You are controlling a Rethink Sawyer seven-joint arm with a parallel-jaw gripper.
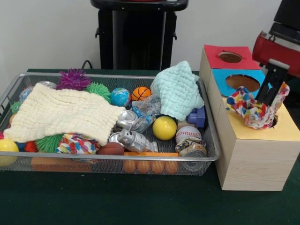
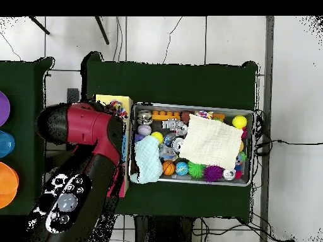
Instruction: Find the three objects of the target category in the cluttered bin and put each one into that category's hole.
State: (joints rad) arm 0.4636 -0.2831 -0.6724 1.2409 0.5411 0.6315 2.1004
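Observation:
My gripper (image 1: 266, 100) is shut on a printed fabric bundle (image 1: 253, 111), white with red, yellow, blue and green patches. The bundle rests on the yellow top (image 1: 281, 130) of the nearest wooden box and covers its hole. In the overhead view my arm (image 2: 94, 135) hides the gripper; the bundle (image 2: 118, 107) shows at the yellow top's (image 2: 108, 99) edge. A second printed bundle (image 1: 76, 143) lies at the front of the wire mesh bin (image 1: 140, 158), partly under the cream cloth (image 1: 61, 115); it also shows in the overhead view (image 2: 203, 115). No third bundle shows.
The blue-topped box (image 1: 220, 75) and the red-topped box (image 1: 213, 54) stand behind the yellow one. A mint-green cloth (image 1: 178, 91) lies at the bin's back right. Balls, spiky toys, silver figures and cans fill the bin (image 2: 252, 126). Coloured discs (image 2: 5, 144) lie at the overhead view's left edge.

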